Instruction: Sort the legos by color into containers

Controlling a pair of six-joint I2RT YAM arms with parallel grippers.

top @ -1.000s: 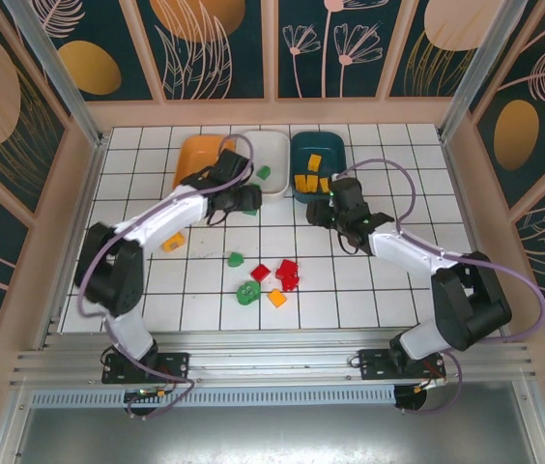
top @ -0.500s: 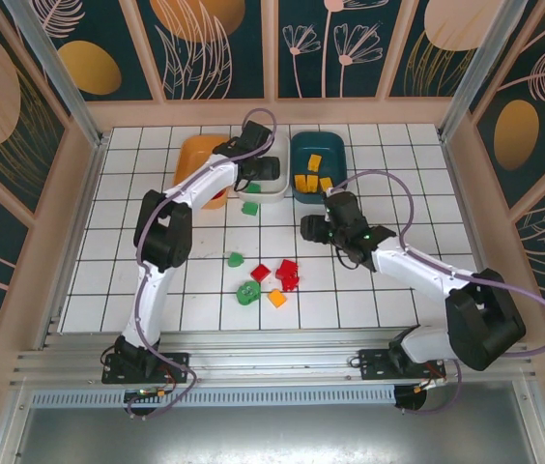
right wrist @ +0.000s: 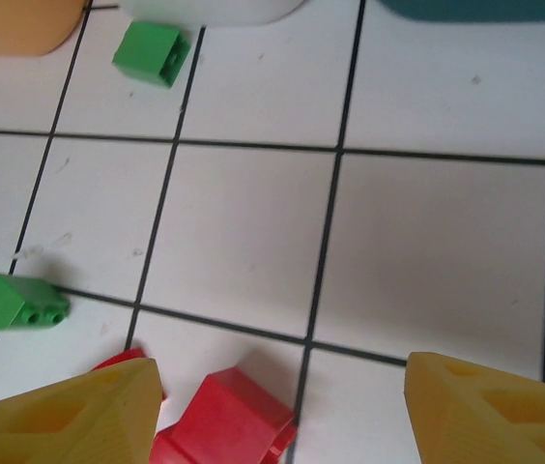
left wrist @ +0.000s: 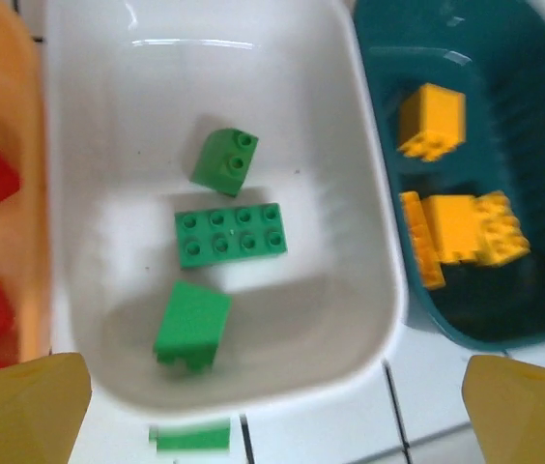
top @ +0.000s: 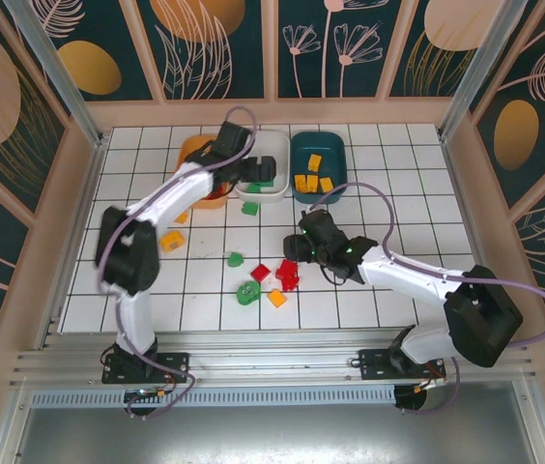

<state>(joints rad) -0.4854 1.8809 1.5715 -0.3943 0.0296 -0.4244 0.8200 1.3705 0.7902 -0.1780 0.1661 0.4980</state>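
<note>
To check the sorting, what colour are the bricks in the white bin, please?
The bricks are green, clearest in the left wrist view.

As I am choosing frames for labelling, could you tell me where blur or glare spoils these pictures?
Left wrist view: soft throughout, a glare streak on the white bin's far wall, the green brick outside its rim smeared. Right wrist view: tiles crisp, no glare. Top external view: evenly lit, sharp.

Nothing to read here: no lettering, brand or number on the legos (left wrist: 230,232), none on the containers (left wrist: 301,116), none on the tiled counter (top: 398,184). The wall panels (top: 330,48) behind the containers carry painted plants, no words.
</note>
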